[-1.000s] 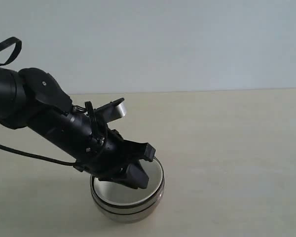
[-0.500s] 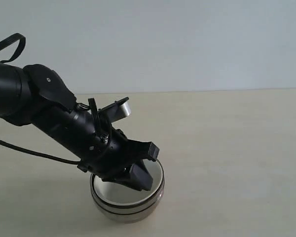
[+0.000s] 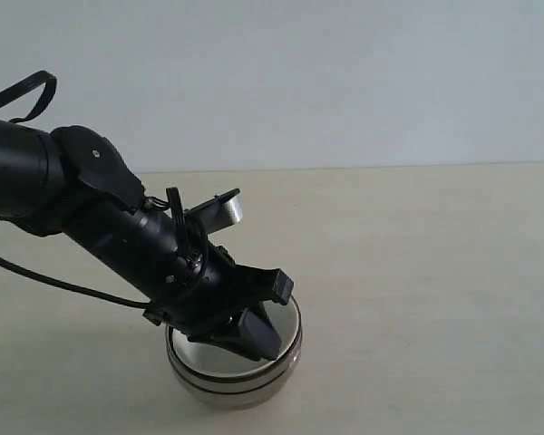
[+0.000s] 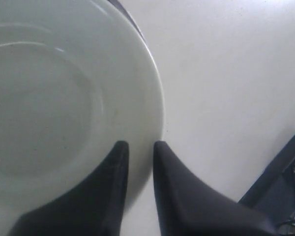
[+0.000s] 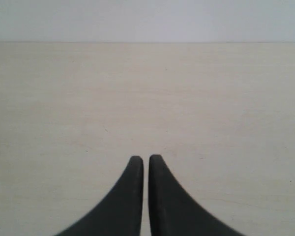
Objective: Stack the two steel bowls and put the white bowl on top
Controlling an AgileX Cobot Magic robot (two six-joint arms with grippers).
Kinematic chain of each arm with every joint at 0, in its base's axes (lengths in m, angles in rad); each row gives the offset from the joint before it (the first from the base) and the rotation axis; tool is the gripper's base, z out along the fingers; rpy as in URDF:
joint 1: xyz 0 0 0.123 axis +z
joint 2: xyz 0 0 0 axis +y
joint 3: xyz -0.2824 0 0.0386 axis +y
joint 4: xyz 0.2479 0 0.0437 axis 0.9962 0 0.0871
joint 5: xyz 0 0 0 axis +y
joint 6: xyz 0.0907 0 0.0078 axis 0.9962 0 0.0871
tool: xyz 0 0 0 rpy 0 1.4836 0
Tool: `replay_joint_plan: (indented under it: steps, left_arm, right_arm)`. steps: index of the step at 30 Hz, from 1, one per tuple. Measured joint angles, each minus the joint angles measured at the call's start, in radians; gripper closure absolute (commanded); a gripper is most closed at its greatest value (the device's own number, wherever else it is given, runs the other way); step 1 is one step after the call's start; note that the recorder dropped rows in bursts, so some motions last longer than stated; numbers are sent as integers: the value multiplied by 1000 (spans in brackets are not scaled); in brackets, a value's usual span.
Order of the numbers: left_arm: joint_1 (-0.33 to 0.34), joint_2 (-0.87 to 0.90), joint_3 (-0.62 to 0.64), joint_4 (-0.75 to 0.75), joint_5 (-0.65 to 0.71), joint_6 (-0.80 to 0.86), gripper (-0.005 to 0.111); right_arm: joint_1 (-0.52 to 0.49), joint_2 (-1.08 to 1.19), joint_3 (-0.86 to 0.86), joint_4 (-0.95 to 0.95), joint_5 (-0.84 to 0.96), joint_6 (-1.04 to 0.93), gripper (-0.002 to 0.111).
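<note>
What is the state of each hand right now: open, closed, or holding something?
Left hand: closed on the rim of the white bowl.
Right hand: closed, holding nothing.

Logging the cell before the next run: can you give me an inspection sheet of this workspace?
Surface: pale table, smooth, no spills seen.
Job's things: steel bowls nested, lower left of the outer view; white bowl appears seated in them.
Clutter: nothing seen.
Hands: left hand pinches the white bowl's rim; right hand shut, empty, above bare table.
Cables: black cable trails behind the left arm.
Surroundings: plain pale wall.
</note>
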Motion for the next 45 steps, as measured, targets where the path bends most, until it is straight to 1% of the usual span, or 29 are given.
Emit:
replay_joint_plan:
  steps: [11,22,33,36,37,39,43,45]
  left_arm:
    - [0,35,0,-1,4,0,89]
    - [-2,43,0,-7,39,11,89]
    - [-2,-61,-7,-5,35,27,90]
    - [-2,-81,-7,12,35,43,94]
    - [-2,-91,-7,29,32,44,97]
    - [-2,-110,-7,66,18,41,103]
    - [-2,-165,-1,111,-40,14,103]
    - [-2,-209,14,119,-96,10,103]
  right_arm:
    - [0,0,0,0,0,0,108]
    - [0,0,0,0,0,0,108]
    - [0,0,0,0,0,0,108]
    - [0,0,0,0,0,0,108]
    - [0,0,0,0,0,0,108]
    - [0,0,0,0,0,0,108]
    - [0,0,0,0,0,0,108]
    - [0,0,0,0,0,0,108]
